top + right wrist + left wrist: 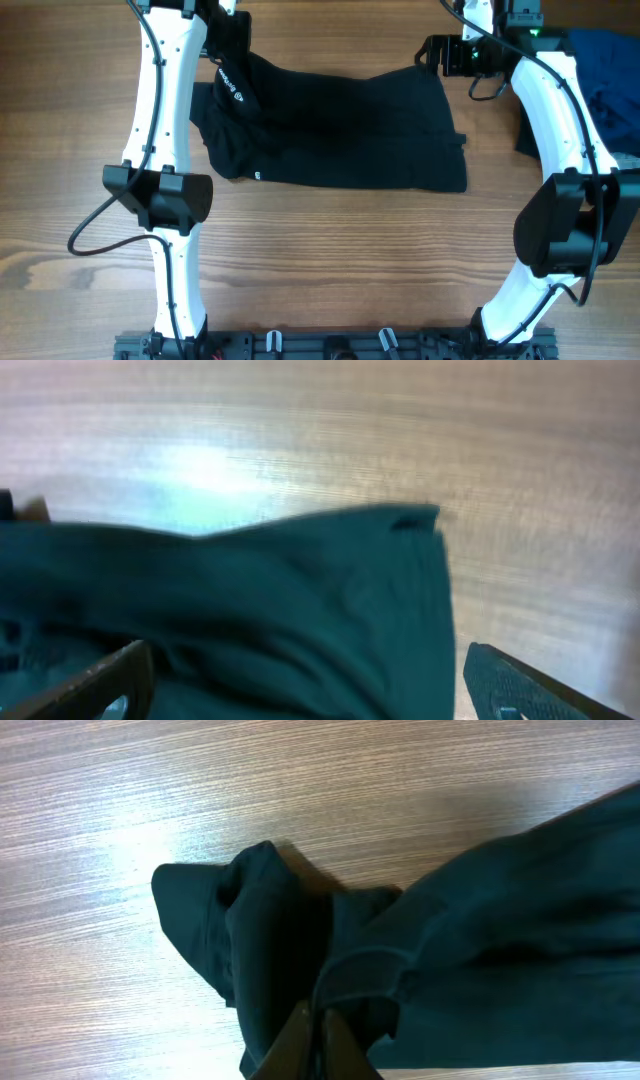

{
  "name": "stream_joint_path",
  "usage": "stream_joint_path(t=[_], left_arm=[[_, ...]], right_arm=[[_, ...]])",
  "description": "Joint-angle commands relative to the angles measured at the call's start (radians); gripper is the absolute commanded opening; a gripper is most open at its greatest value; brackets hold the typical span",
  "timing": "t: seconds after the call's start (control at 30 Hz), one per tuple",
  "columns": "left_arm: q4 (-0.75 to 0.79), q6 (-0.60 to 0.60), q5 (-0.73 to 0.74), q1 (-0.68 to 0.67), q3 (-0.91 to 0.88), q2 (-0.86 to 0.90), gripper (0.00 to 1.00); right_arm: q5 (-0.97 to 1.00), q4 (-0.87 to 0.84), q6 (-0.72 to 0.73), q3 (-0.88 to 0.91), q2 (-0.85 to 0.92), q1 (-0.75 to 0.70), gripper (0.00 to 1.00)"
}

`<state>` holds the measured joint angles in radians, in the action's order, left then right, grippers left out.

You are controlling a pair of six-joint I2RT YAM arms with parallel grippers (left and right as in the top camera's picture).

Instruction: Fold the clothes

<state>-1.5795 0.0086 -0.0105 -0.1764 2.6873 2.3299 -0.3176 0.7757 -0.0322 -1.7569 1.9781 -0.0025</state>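
**Work surface.** The wooden table (330, 260) is bare from the centre down to 6 o'clock, and also at 9 o'clock beyond the left arm. This is the best open room for laying folds toward the robot.

**Task item.** The clothes (350, 130) lie between the centre and 12 o'clock in the overhead view. They are spread roughly flat, with the long lower edge running from 8 o'clock to 4 o'clock of the garment. The 11 o'clock end is bunched and lifted into a ridge.
- Judged handling: soft, limp and light, with no stiffness to hold a crease.
- It will sag and drag behind any single lifted point, and layers may slide over each other.
- The best holds are corners and hem edges, pinched through one layer, with both ends raised together.

**Obstruction.** A heap of blue and dark garments (605, 70) sits at 2 o'clock, near the right arm's elbow. It is apart from the task item, and a wide swing there could snag it.

**Left gripper** (318, 1020). The fingers are clenched on a gathered wad of the black fabric at the garment's 11 o'clock end. Several layers appear to be caught.

**Right gripper** (300, 680). The fingers are spread wide and grasp nothing. They hover above the garment's 1 o'clock corner, whose edge is not yet between them.

**Marking.** A small white logo (232, 85) shows on the raised ridge near 10 o'clock.
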Motion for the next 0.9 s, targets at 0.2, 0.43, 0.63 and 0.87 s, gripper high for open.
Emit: stream_joint_path(t=[0.2,0.43,0.63,0.87], left_arm=[[0.011,-0.017,-0.009,0.002,-0.002,0.008,0.04],[0.012,-0.017,-0.010,-0.005,-0.002,0.008,0.04],[0.015,-0.017,-0.010,-0.010,-0.002,0.008,0.04],[0.020,-0.017,-0.010,-0.010,-0.002,0.008,0.04]], right_arm=[[0.081,-0.163,-0.008,-0.016,0.109,0.004,0.90],[0.093,-0.232,0.132,-0.016,0.243,0.005,0.83],[0.094,-0.277,0.321,-0.016,0.308,0.005,0.80],[0.118,-0.327,0.383,-0.016,0.359,0.020,0.78]])
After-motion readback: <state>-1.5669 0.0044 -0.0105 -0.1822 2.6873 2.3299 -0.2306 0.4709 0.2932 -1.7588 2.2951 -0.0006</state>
